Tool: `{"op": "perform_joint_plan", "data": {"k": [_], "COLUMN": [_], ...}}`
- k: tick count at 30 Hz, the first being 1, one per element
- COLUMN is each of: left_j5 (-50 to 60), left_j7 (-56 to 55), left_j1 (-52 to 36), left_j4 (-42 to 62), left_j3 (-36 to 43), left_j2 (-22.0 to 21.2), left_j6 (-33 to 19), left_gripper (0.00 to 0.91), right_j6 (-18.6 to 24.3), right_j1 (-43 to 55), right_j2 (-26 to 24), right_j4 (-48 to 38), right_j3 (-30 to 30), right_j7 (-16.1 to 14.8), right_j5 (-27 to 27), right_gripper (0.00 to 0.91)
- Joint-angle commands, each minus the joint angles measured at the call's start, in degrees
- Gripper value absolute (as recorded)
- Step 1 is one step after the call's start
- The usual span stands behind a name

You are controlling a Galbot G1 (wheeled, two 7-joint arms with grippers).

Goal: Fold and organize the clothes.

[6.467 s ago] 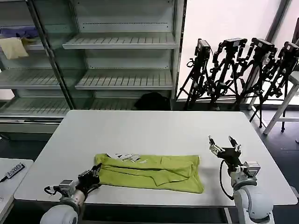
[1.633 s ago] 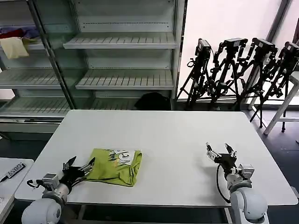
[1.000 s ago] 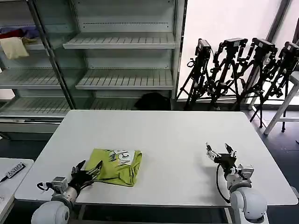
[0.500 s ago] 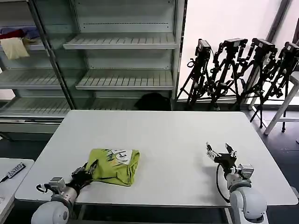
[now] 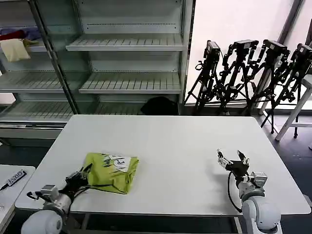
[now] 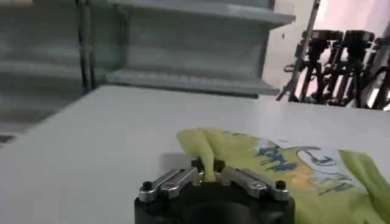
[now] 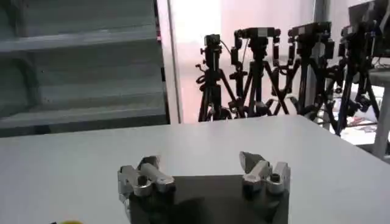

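Folded lime T-shirt (white print up) on the white table near its front-left edge, left gripper clenched on its near hem, shifted leftward since half a second ago, right gripper spread, idle at front-right, shelving and tripods behind.
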Motion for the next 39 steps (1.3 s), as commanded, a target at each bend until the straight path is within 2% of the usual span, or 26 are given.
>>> {"op": "perform_joint_plan", "data": {"k": [1, 5, 8, 10, 13, 15, 20, 26, 30, 34, 39], "left_j5": [4.15, 2.65, 1.37, 1.46, 4.09, 9.09, 25.84, 29.70, 27.73, 26.46, 24.84], "left_j7": [5.85, 5.80, 6.05, 6.39, 6.95, 8.13, 7.10, 2.87, -0.77, -2.02, -3.35], "left_j1": [-1.48, -2.76, -3.39, -3.61, -3.42, -2.10, 0.52, -1.90, -4.74, -6.56, -7.59], "left_j4": [2.41, 3.36, 1.35, -0.36, -4.18, -7.37, -8.25, -5.44, -3.01, -1.33, -1.27], "left_j3": [-15.16, -18.77, -19.99, -19.41, -14.30, -8.13, 13.18, 29.45, 35.12, 36.21, 36.49], "left_j2": [15.45, 21.22, 23.70, 24.36, 24.51, 22.91, 12.88, 2.22, -1.16, -2.40, -2.57], "left_j6": [-5.19, -4.30, -2.95, -2.46, -1.15, -1.29, -3.37, -1.78, -0.52, -0.38, 0.58], "left_gripper": [0.000, 0.000, 0.000, 0.000, 0.000, 0.000, 0.000, 0.000, 0.000, 0.010, 0.020], "right_j6": [0.21, 0.35, 0.47, 0.52, 0.73, 1.06, 2.28, 3.04, 3.20, 2.94, -1.41], "right_j1": [0.17, 0.27, 0.29, 0.24, -0.05, -0.46, -2.16, -3.76, -4.21, -4.50, -4.42], "right_j2": [-0.08, 0.14, 0.19, 0.24, 0.28, 0.33, -0.08, -1.72, -1.86, -1.65, -1.35], "right_j4": [-0.37, -0.58, -0.75, -0.82, -0.78, -0.88, -1.11, -1.45, -1.40, 0.00, 3.52], "right_j3": [-0.11, -0.49, -0.64, -0.69, -0.70, -0.64, 0.28, 2.07, 2.15, 1.52, -0.14], "right_j7": [0.02, 0.04, 0.04, 0.07, 0.04, 0.05, -0.07, -0.02, -0.01, -0.97, -2.86], "right_j5": [0.24, 0.24, 0.22, 0.21, 0.24, 0.22, 0.54, 1.55, 1.55, 1.21, 1.26], "right_gripper": [0.907, 0.907, 0.907, 0.907, 0.907, 0.907, 0.907, 0.907, 0.907, 0.907, 0.907]}}
